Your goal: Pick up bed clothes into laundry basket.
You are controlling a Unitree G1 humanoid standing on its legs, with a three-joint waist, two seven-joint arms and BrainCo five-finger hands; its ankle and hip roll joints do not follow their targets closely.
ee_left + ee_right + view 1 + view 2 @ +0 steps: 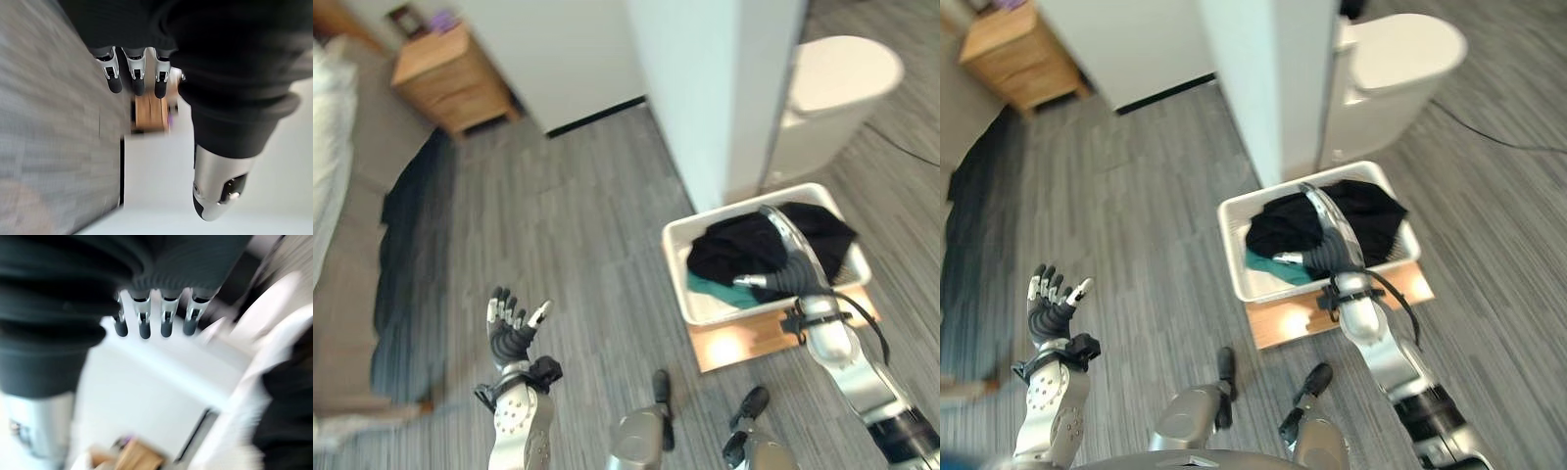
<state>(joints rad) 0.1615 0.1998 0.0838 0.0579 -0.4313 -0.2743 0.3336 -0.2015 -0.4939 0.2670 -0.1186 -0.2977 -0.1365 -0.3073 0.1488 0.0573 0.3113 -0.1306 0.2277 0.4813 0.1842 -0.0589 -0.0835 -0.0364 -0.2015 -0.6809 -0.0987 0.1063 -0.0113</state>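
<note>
White rectangular laundry basket (677,257) stands on a low wooden board at 1 o'clock, holding crumpled black clothes (744,245) over a teal garment (715,290).

- One white laundry basket (680,240)
- Two garments in it: one black (744,245), one teal (715,291)
- One wooden board (744,345) under the basket
- One wooden nightstand (445,78)
- One white lidded bin (827,93)
- One dark shadow on the floor beside the bed (347,245)

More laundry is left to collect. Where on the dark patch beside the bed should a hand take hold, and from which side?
Nowhere, and from no side: the dark patch is a shadow on the floor, not cloth. The left hand is nearest and open, but the shadow gives fingers nothing to pinch.
</note>
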